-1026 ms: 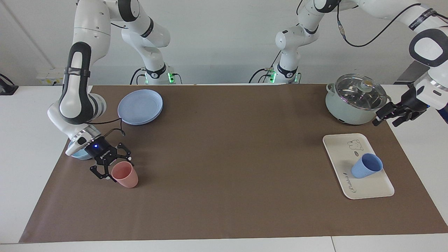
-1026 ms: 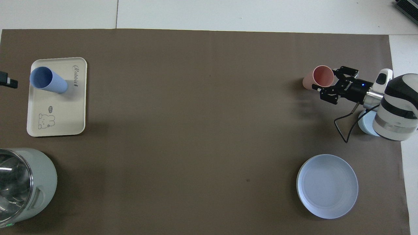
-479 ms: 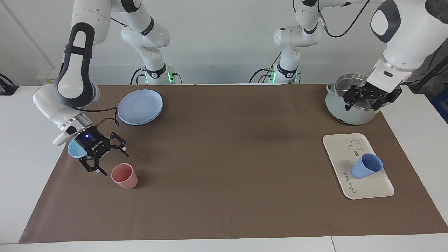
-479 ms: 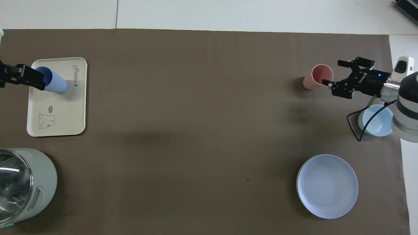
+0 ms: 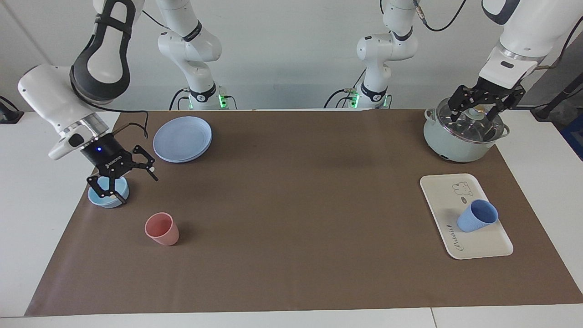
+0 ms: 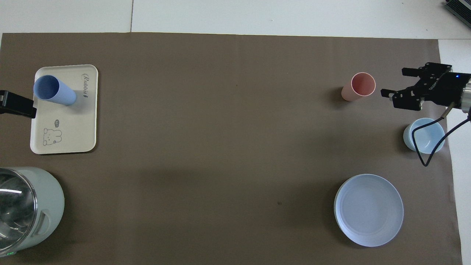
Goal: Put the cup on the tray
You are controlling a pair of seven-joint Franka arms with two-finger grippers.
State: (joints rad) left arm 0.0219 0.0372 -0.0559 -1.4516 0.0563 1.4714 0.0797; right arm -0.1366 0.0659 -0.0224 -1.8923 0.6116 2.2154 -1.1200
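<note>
Right gripper, facing view: (image 5: 123,183) left of frame, up in the air over the light-blue bowl (image 5: 108,195), fingers spread apart, holding nothing.
Left gripper, facing view: (image 5: 484,108) upper right of frame, raised over the pot (image 5: 462,133), fingers spread apart, empty.
Cup, facing view: blue cup (image 5: 476,216) stands on the tray (image 5: 473,248), lower right of frame, tilted look from this angle, nothing gripping it.
Pink cup, facing view: (image 5: 162,229) lower left of frame, upright on the brown mat (image 5: 291,209), apart from the right gripper.
Plate, facing view: blue plate (image 5: 182,138) upper left, on the mat.
Right gripper, overhead view: (image 6: 396,81) right edge of frame, fingers parted, beside the pink cup (image 6: 359,86) with a gap between.
Left gripper, overhead view: only a dark piece shows at the left edge (image 6: 16,104), overlapping the tray's (image 6: 73,140) rim; fingers not readable here.
Cup, overhead view: (image 6: 54,90) on the tray, upper left of frame, toward the lettering end.
Others, overhead view: bowl (image 6: 423,135) right edge, plate (image 6: 368,209) lower right, pot (image 6: 25,209) lower left corner.
</note>
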